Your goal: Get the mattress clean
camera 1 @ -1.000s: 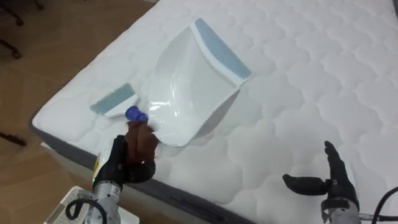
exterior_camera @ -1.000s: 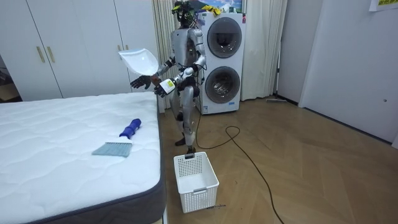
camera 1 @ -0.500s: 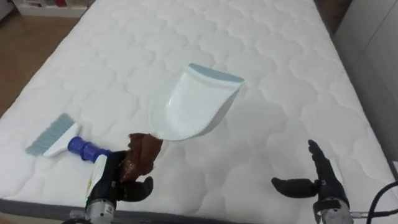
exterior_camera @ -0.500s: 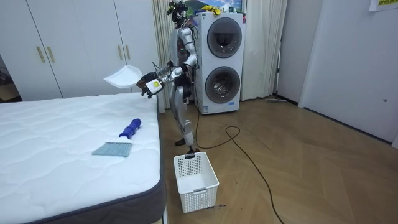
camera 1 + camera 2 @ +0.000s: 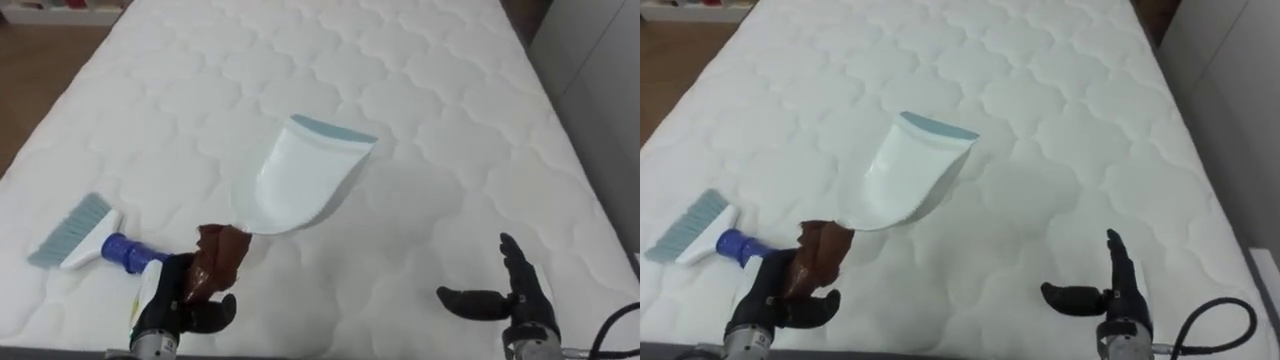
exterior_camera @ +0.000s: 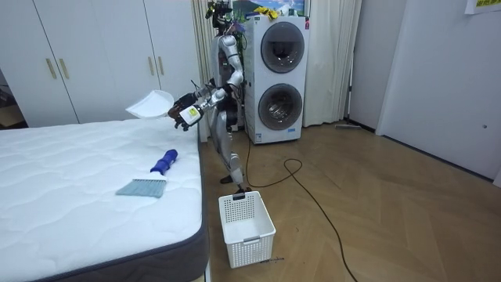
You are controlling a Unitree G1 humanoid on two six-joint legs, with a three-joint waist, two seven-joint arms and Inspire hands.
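My left hand [image 5: 196, 296] is shut on the brown handle of a white dustpan [image 5: 295, 176] with a pale blue lip. The pan hangs over the white mattress [image 5: 450, 90], its lip pointing away from me. A hand brush [image 5: 85, 236] with pale blue bristles and a dark blue handle lies flat on the mattress, to the left of that hand. My right hand [image 5: 503, 296] floats open above the mattress at the lower right, holding nothing. In the room view I stand at the bed's far corner, with the dustpan [image 6: 149, 103] held out over the bed and the brush [image 6: 153, 176] near the bed's edge.
A white plastic basket [image 6: 246, 225] stands on the wooden floor beside the bed. A stacked washer and dryer [image 6: 280, 70] stands right behind me. White wardrobes [image 6: 78, 55] line the wall beyond the bed. A dark cable runs across the floor.
I have turned towards the bed. The dustpan in my left hand has come down and out over the mattress. The brush has stayed where it was, and the right hand is still open.
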